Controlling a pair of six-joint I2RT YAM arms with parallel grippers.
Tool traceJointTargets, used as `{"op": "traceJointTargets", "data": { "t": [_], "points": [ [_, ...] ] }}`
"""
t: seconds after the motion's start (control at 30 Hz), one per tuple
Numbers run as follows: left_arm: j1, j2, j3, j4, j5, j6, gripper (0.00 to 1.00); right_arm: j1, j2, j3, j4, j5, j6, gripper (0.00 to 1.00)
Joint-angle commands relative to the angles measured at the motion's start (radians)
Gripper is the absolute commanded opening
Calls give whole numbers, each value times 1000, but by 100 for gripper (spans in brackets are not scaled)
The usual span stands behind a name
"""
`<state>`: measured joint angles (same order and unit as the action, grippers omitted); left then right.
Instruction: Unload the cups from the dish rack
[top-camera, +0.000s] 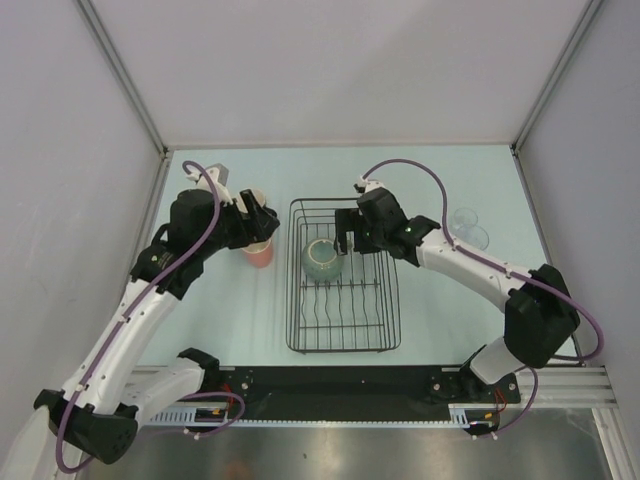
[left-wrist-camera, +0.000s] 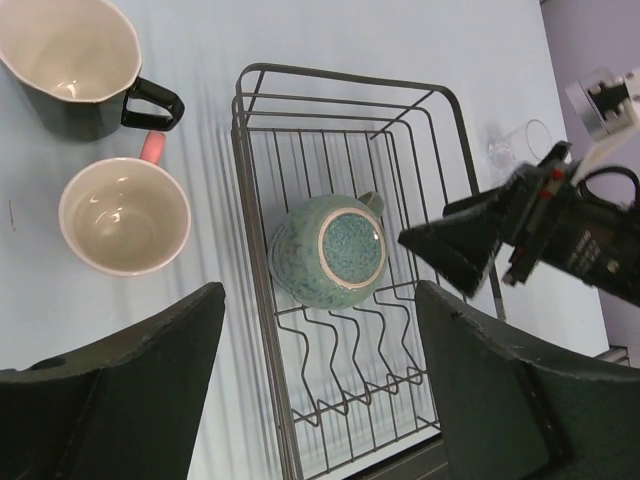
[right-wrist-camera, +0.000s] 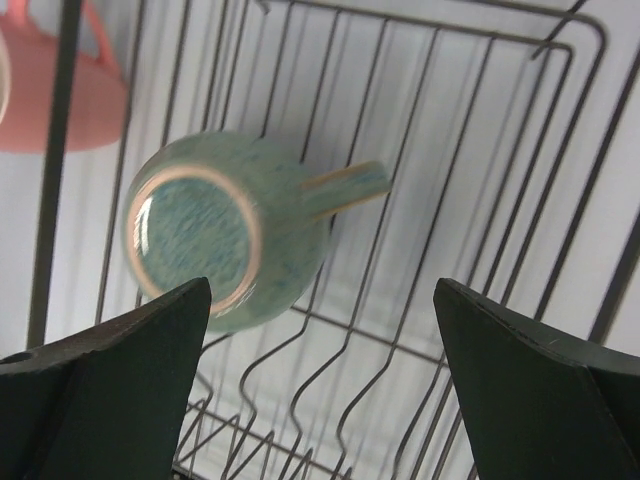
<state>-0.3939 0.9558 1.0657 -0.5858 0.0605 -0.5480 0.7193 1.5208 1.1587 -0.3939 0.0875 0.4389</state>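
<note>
As I look outward from the arm bases, I see first the dish rack (top-camera: 345, 320), one black wire rack lying on the pale table (top-camera: 440, 290). Only one cup is inside it: the pale-green cup (left-wrist-camera: 328, 250) sits bottom up in the far half of the rack, nearer to its left side. The right gripper (right-wrist-camera: 320, 390) hangs over the rack just to the right of this cup, its fingers spread wide with nothing between them. The left gripper (left-wrist-camera: 315, 400) hovers just left of the rack, also released and holding nothing. Left of the rack I count two upright cups: the pink mug (left-wrist-camera: 125, 215) near the rack, and the black cup (left-wrist-camera: 75, 65) beyond it. Right of the rack, well apart from it, stand the clear glass tumblers (top-camera: 477, 237); I believe there are two.
</note>
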Motion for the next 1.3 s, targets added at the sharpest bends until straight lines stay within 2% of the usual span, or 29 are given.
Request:
{"op": "traceJointTargets", "data": {
  "t": [0.0, 0.13, 0.23, 0.37, 0.5, 0.53, 0.63, 0.67, 0.83, 0.97, 1.2, 1.23, 1.27],
  "points": [
    [-11, -29, -6, 24, 18, -23, 82, -54, 73, 100, -20, 32, -22, 100],
    [-33, -16, -4, 23, 19, -33, 82, -76, 104, 119, -25, 21, -19, 100],
    [-88, 21, 7, 15, -13, -44, 81, -107, 111, 121, -8, -20, 6, 100],
    [-228, 96, 16, 12, -88, -56, 74, -127, 139, 148, -11, -49, 15, 100],
    [-324, 167, 19, 9, -137, -78, 70, -147, 154, 156, -5, -78, 20, 99],
    [-338, 181, 14, 9, -145, -89, 68, -152, 157, 156, -2, -78, 21, 98],
    [-373, 227, 14, 11, -155, -101, 49, -164, 183, 173, 0, -120, 24, 93],
    [-390, 236, 16, 9, -165, -101, 46, -169, 199, 180, 1, -127, 26, 91],
    [-407, 274, 8, 0, -183, -110, 36, -167, 233, 216, 7, -155, 30, 82],
    [-408, 305, -9, -12, -186, -115, 31, -159, 257, 228, 13, -180, 38, 79],
    [-408, 385, -18, -19, -183, -112, 28, -135, 289, 226, 21, -190, 38, 76],
    [-408, 394, -18, -20, -182, -110, 27, -129, 292, 226, 20, -193, 37, 71],
    [-408, 402, -16, -19, -182, -110, 27, -127, 297, 226, 21, -193, 37, 70]
  ]
}}
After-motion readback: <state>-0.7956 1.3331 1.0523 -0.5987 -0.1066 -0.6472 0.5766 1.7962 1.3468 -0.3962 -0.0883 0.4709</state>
